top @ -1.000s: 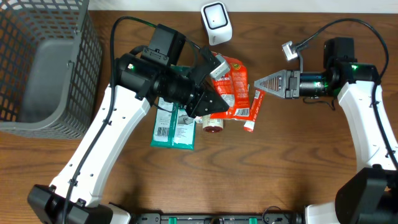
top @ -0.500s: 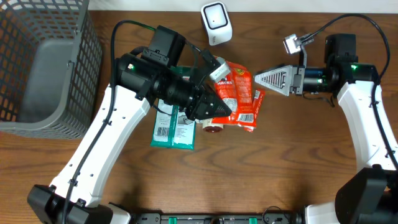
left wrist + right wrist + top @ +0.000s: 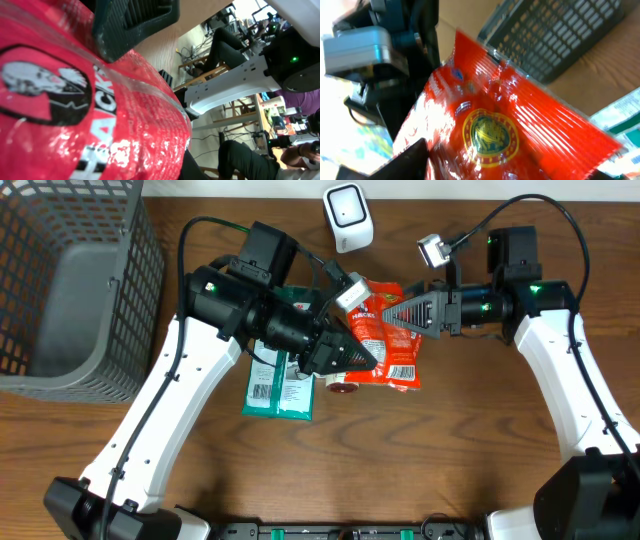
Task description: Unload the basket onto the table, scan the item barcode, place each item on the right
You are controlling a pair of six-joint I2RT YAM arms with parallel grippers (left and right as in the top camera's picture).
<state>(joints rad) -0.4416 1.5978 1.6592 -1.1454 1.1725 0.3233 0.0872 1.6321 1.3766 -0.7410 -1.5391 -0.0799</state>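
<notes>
A red snack bag (image 3: 385,345) hangs above the table's middle, with my left gripper (image 3: 345,352) shut on its left edge. It fills the left part of the left wrist view (image 3: 75,115), and a dark finger of mine shows at the top. A white barcode label (image 3: 401,370) shows at its lower right corner. My right gripper (image 3: 393,315) reaches in from the right. Its jaws stand apart, astride the bag's upper right part (image 3: 520,125), and one dark finger (image 3: 405,160) shows at the lower left. The white scanner (image 3: 347,217) stands at the back edge, just behind the bag.
A grey wire basket (image 3: 70,280) fills the back left corner. Green packets (image 3: 278,385) lie under my left arm, and a small round item (image 3: 343,384) lies below the bag. Cables loop over both arms.
My right gripper has opened from shut and moved left from beside the bag until its jaws are over the bag's upper right. The left gripper has shifted the bag slightly right and down.
</notes>
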